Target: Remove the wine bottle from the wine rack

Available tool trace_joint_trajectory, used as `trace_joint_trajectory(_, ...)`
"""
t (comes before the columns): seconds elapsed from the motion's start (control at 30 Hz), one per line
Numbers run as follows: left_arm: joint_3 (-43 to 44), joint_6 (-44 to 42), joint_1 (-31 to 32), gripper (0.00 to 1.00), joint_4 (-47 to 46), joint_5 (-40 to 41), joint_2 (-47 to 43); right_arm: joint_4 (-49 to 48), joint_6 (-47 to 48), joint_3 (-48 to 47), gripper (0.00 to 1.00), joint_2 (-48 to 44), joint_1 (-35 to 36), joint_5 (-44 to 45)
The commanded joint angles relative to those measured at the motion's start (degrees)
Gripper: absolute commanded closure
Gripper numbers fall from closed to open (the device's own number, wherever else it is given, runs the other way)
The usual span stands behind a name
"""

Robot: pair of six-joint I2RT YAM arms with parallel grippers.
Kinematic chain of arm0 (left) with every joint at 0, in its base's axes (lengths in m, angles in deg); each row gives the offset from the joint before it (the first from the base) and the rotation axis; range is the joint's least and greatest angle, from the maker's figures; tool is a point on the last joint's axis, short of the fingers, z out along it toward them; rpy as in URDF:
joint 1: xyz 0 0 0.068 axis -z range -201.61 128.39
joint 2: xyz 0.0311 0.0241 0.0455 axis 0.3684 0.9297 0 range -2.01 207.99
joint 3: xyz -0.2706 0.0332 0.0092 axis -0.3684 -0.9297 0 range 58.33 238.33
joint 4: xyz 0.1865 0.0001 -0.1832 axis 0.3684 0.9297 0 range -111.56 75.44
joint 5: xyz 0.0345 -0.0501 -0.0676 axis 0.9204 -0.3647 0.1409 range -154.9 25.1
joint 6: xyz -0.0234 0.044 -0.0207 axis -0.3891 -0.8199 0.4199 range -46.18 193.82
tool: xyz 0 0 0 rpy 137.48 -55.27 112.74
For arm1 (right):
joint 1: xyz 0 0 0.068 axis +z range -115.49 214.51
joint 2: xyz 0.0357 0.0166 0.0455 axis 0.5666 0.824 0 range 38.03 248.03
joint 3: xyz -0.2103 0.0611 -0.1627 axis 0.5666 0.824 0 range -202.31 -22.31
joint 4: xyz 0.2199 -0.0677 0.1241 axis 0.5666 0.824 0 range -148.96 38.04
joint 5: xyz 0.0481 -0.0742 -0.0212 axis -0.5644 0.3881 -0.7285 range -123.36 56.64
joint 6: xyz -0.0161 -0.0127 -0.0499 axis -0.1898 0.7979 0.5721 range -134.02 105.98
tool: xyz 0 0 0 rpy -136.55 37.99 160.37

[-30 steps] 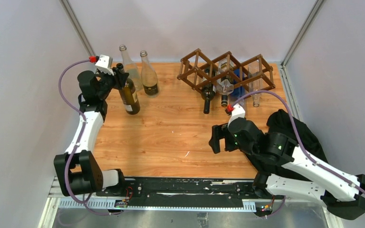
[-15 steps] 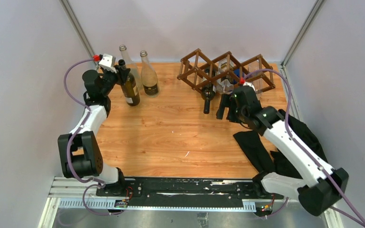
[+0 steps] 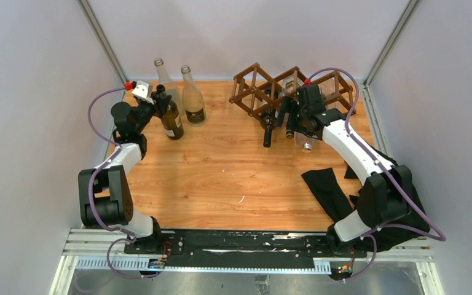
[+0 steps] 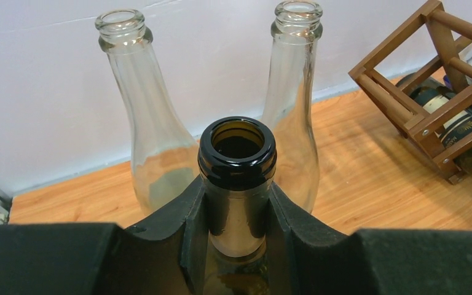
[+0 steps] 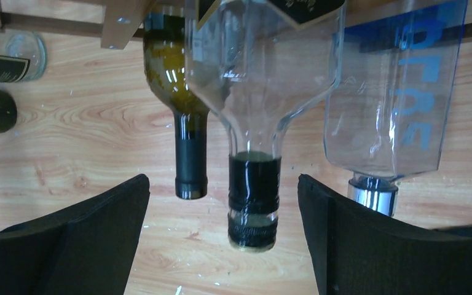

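Partway, probably. Left fingers [image 4: 178, 227] pinching dark bottle [image 4: 237, 147] by the neck, upright beside two empties [image 4: 141, 123] on worktop [image 3: 221, 166], well apart from rack [image 3: 255, 92]. Right fingers [image 5: 98, 233] spread either side of clear bottle [image 5: 264, 67] neck, not touching. Clear bottle lying in rack between green bottle [image 5: 181, 92] and blue-lettered bottle [image 5: 399, 92]. Racked count unclear under right arm [image 3: 350, 147].

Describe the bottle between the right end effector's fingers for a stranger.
Start at the dark brown wooden lattice wine rack at the far edge of the wooden table. Among the necks poking out, take the clear glass bottle with a black-wrapped neck, lying between a dark green bottle and a blue-lettered, silver-capped bottle.
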Motion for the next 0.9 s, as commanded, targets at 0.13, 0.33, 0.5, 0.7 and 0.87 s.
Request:
trace_joint_trajectory(0.13,-1.06,-1.23,-0.41,0.46,-6.84,-1.17,-3.03,-3.48,0.90,-2.61,0.05,2.68,-3.31,-1.02)
trace_joint_trajectory(0.33,-0.37,-4.75,-0.40,0.02,4.20,-1.53,-9.39,-5.00,1.29,-3.42,0.03,4.91,-4.93,-0.56)
trace_joint_trajectory(0.5,2.51,-7.72,-0.41,0.00,18.93,-4.27,-15.18,-7.49,0.86,-4.81,0.03,7.44,-6.45,-1.14)
trace_joint_trajectory(0.7,9.63,-12.59,-0.41,0.00,42.63,-10.24,-18.63,-10.91,-0.76,-5.91,0.06,10.15,-7.79,-4.39)
trace_joint_trajectory(0.87,12.85,-19.47,-0.41,0.00,57.21,-13.05,-20.64,-13.61,-2.74,-5.21,0.12,12.02,-8.76,-6.76)
